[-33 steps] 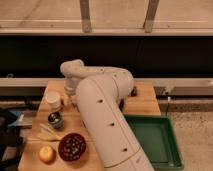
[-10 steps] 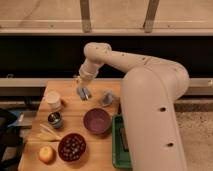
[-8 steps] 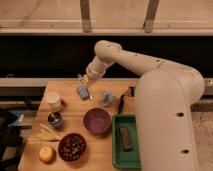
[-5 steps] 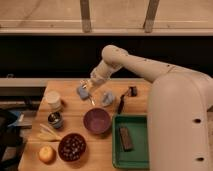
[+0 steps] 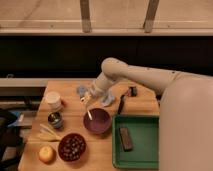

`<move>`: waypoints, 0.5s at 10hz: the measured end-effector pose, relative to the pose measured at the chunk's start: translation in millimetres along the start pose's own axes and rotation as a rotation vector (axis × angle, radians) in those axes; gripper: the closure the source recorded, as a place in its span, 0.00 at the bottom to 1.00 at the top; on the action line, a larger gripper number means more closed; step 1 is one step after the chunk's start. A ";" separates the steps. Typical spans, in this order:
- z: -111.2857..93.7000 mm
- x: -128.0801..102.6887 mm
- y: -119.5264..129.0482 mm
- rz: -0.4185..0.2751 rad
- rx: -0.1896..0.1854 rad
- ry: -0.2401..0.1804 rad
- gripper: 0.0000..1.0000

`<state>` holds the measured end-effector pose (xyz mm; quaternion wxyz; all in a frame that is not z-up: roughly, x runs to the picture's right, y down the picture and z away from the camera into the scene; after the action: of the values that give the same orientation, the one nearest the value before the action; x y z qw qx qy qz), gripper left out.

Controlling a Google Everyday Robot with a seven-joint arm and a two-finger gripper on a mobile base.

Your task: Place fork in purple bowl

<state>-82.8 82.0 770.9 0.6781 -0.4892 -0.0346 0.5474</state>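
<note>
The purple bowl (image 5: 98,121) stands on the wooden table (image 5: 65,87), near its front middle. My gripper (image 5: 86,101) hangs just above the bowl's back left rim, pointing down. It is shut on the fork (image 5: 89,113), a thin silvery piece that hangs from the fingers with its lower end over the inside of the bowl. The arm reaches in from the right.
A green tray (image 5: 145,150) holding a brown bar (image 5: 125,139) lies to the right of the bowl. A black utensil (image 5: 121,104) and grey-blue objects (image 5: 107,100) lie behind it. To the left are a white cup (image 5: 52,100), a dark can (image 5: 55,120), pale yellow sticks (image 5: 46,132), a maroon bowl (image 5: 71,146) and an orange fruit (image 5: 46,154).
My gripper has moved from the back of the table forward and up, to above the purple bowl's rim, carrying the fork with it.
</note>
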 end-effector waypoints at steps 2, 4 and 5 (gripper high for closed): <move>15.7 26.7 -10.6 0.090 -0.014 0.021 1.00; 11.8 52.3 -27.5 0.180 -0.004 0.037 1.00; 9.1 63.6 -33.8 0.217 0.003 0.048 1.00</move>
<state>-38.8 139.7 768.2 0.6162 -0.5018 0.0357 0.6060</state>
